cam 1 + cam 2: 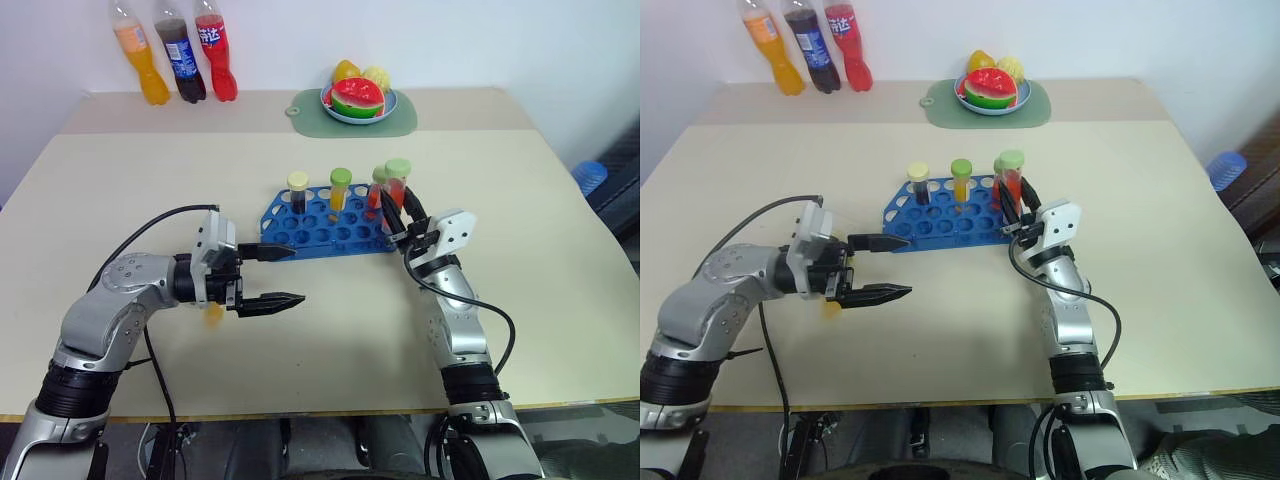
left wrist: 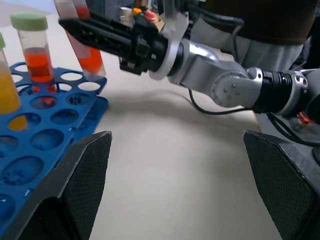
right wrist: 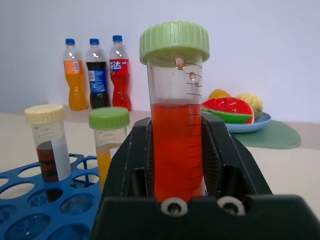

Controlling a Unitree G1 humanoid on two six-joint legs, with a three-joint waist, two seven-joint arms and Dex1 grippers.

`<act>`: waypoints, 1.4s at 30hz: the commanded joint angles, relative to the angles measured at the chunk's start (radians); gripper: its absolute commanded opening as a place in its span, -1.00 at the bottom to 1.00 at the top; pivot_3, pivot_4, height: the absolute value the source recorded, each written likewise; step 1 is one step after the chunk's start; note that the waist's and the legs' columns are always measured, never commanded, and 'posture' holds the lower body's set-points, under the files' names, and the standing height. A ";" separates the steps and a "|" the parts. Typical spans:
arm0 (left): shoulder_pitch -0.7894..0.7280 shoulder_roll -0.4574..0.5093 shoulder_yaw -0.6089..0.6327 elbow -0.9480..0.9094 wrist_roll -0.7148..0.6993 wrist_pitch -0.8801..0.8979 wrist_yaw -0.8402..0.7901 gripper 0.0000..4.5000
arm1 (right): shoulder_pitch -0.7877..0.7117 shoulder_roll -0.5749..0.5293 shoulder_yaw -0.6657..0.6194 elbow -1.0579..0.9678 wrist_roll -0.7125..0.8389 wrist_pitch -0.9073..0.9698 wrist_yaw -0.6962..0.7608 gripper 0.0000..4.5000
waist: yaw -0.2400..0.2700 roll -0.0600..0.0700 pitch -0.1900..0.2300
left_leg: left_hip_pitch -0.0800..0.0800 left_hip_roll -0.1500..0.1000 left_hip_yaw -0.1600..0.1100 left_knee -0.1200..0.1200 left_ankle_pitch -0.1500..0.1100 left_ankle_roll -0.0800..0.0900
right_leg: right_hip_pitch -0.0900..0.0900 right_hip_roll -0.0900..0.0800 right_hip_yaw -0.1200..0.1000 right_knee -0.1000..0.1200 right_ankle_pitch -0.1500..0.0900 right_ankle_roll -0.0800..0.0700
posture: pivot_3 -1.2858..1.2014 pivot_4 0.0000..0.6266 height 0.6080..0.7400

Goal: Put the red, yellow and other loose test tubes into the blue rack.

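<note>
— Jaws? The right gripper (image 1: pixel 398 212) is clamped on the red tube (image 3: pixel 177 145), upright; the left gripper (image 1: pixel 285 276) gapes empty.

— And the blue rack (image 1: pixel 330 228)?

— Just below and left of the tube, beside the right arm; brown tube (image 1: pixel 298 192) and yellow tube (image 1: pixel 340 188) stand inside

The rack (image 1: pixel 325 225) is glossy blue plastic. The tubes (image 3: pixel 177 145) are clear, smooth plastic with ribbed caps. The table (image 1: pixel 560 240) is matt.
</note>
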 commanded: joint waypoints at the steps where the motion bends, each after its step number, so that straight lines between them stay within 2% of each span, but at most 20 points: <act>1: 0.002 0.012 0.031 -0.042 -0.024 0.008 0.010 0.92 | -0.021 0.012 0.003 0.044 0.012 -0.056 0.015 -0.65 | 0.000 0.000 0.000 | 0.000 0.000 0.000 0.000 0.000 0.000 | 0.000 0.000 0.000 0.000 0.000 0.000 | 0.03 -0.52 1.00; 15: 0.046 0.029 0.069 -0.087 -0.044 0.025 0.045 0.92 | -0.085 0.048 0.010 0.254 0.028 -0.147 0.077 -0.65 | -0.021 0.000 0.000 | 0.001 0.000 0.000 -0.001 0.000 0.000 | 0.001 0.000 0.000 0.000 0.000 0.000 | 0.03 -0.52 1.00; 22: 0.044 -0.014 0.100 -0.079 -0.108 0.054 0.097 0.92 | -0.056 -0.007 0.012 0.217 -0.005 -0.167 0.097 0.87 | -0.022 0.000 0.000 | 0.002 0.000 0.000 -0.001 0.000 0.000 | 0.001 0.000 0.000 0.001 0.000 0.000 | 0.03 -0.52 1.00; 27: 0.035 -0.047 0.168 -0.109 -0.224 0.150 0.216 0.92 | 0.049 -0.133 0.039 -0.010 -0.026 -0.064 0.150 0.87 | -0.015 0.000 0.000 | 0.001 0.000 0.000 -0.001 0.000 0.000 | 0.001 -0.001 0.000 0.000 0.000 0.000 | 0.03 -0.52 1.00; 31: 0.008 -0.039 0.231 -0.152 -0.366 0.356 0.466 0.92 | 0.177 -0.285 0.037 -0.257 0.029 0.102 0.247 0.87 | -0.016 0.000 0.000 | 0.002 0.000 -0.001 -0.001 0.000 0.000 | 0.001 -0.001 0.000 0.001 0.000 0.000 | 0.03 -0.52 1.00; 35: -0.070 0.001 0.297 -0.184 -0.522 0.601 0.847 0.92 | 0.304 -0.442 -0.017 -0.457 0.136 0.257 0.342 0.87 | -0.012 -0.001 0.000 | 0.001 0.000 -0.001 0.000 0.000 0.000 | 0.002 -0.001 0.000 0.000 0.000 0.001 | 0.03 -0.52 1.00; 38: -0.184 0.052 0.287 -0.118 -0.623 0.834 1.102 0.92 | 0.388 -0.555 -0.073 -0.585 0.247 0.368 0.425 0.87 | -0.002 -0.002 0.000 | 0.002 -0.001 -0.002 0.000 0.000 0.000 | 0.002 -0.001 0.000 0.001 0.000 0.001 | 0.03 -0.52 1.00; 42: -0.281 0.111 0.216 0.070 -0.932 0.913 1.408 0.92 | 0.480 -0.671 -0.115 -0.675 0.327 0.439 0.544 0.87 | 0.006 -0.003 0.000 | 0.004 -0.001 -0.002 0.000 0.000 0.000 | 0.005 -0.001 0.000 0.000 0.000 0.001 | 0.03 -0.52 1.00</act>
